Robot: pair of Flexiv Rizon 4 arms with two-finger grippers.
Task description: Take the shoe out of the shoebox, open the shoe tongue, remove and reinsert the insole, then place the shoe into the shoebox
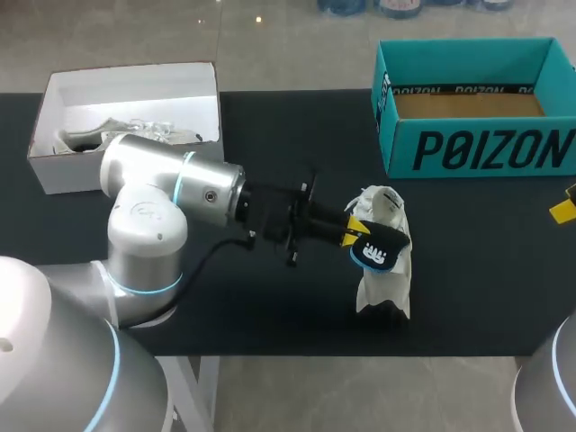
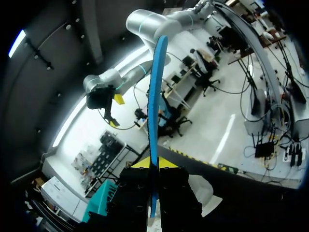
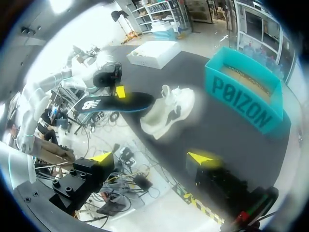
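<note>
— Any writing to go on?

— The teal shoebox (image 1: 477,148) has large dark block letters across its front wall. A strip of the same print runs small along the inside of the back wall. The insole (image 3: 116,102) carries a white logo and a line of small white print on its black face. I leave the words unread.

— How does the insole look otherwise?

— Black on the face and bright blue at the edge. From the left wrist it shows edge-on, a thin blue blade rising from between the yellow tips.

— Who has it?

— The left fingers (image 2: 141,164) are clenched on it near its middle, one on each side. The right fingers (image 3: 101,157) are spread wide with nothing between them, at the right edge of the surface (image 1: 270,324).

— And the shoe?

— The shoe (image 1: 385,270) is out of the box, on the black surface near the shoebox but apart from it. It is white all over, with a slack, crumpled upper. One end of the insole sits over the shoe's opening; I cannot tell whether it touches.

— Anything else?

— A white box (image 1: 126,81) at the far left corner, with pale things inside too unclear to name.
</note>
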